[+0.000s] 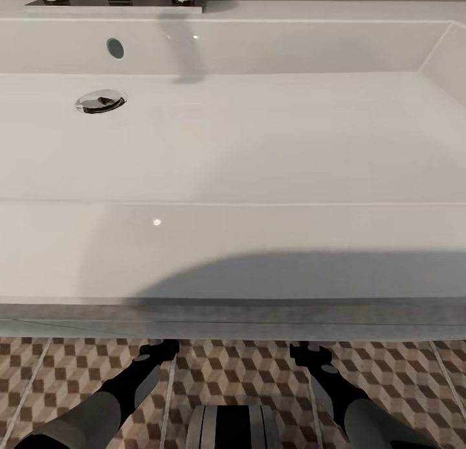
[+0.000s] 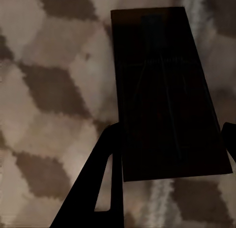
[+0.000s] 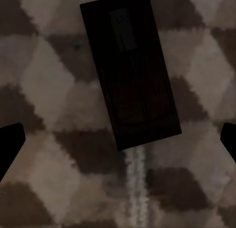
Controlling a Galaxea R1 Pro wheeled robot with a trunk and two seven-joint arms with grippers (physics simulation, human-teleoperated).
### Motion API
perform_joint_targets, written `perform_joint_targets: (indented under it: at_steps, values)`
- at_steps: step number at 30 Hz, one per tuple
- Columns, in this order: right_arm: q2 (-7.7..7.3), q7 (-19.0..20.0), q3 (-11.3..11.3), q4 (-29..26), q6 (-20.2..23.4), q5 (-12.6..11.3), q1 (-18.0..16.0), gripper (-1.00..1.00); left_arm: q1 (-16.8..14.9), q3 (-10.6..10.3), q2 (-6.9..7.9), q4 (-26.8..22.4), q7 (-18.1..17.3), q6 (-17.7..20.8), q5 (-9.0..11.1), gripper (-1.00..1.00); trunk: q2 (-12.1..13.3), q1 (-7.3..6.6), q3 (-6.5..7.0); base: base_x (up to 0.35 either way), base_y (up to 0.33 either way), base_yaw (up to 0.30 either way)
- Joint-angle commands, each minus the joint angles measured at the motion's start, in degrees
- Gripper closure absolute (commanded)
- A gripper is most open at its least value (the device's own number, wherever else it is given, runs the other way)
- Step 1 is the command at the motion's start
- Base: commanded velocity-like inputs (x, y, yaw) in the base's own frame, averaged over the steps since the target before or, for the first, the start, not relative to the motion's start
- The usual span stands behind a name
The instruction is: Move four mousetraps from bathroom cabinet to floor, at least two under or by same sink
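Mousetrap (image 2: 164, 95) flat over cube-pattern bathroom floor (image 2: 44, 90), left gripper (image 2: 169, 144) fingers at its edges, apparently gripping. Second mousetrap (image 3: 130, 68) lying on tiles, right gripper (image 3: 118, 139) spread wide, clear of it. Sink (image 1: 233, 138) directly ahead, both arms low at its base. Risk: left release from height flips board or skids it away from vanity; careless base move could kick freed trap.

Two mousetraps (image 2: 167, 95) (image 3: 130, 68) (one sink (image 1: 233, 145)).
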Motion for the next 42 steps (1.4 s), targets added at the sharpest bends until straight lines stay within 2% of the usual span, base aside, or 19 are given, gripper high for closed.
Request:
perform_joint_targets:
  at_steps: [1, 2, 3, 33, 42]
  values:
    - [0.05, -0.09, -0.45, 0.05, -0.17, 0.54, -0.03, -1.00, -0.01, -0.50, 0.05, 0.07, 0.51, 0.13, 0.37, 1.00, -0.01, -0.01, -0.03, 0.000, 0.000, 0.000]
    - [0.05, -0.09, -0.47, 0.05, -0.17, 0.54, -0.03, -1.00, -0.01, -0.50, 0.05, 0.13, 0.51, 0.13, 0.35, 1.00, -0.01, -0.01, -0.03, 0.000, 0.000, 0.000]
    - [0.05, -0.09, -0.47, 0.05, -0.16, 0.54, -0.03, -1.00, -0.01, -0.52, 0.05, 0.18, 0.50, 0.13, 0.34, -1.00, -0.01, -0.01, -0.03, 0.000, 0.000, 0.000]
    - [0.05, -0.09, -0.52, 0.05, -0.23, 0.52, -0.03, -1.00, -0.02, -0.59, -0.02, 0.31, 0.42, -1.06, 0.02, -1.00, -0.01, -0.01, -0.03, 0.000, 0.000, 0.000]
    - [0.05, -0.09, -0.52, 0.05, -0.23, 0.53, -0.03, -1.00, 0.05, -0.88, 0.15, 0.20, -0.15, -5.57, -0.02, -1.00, -0.01, -0.01, -0.03, 0.000, 0.000, 0.000]
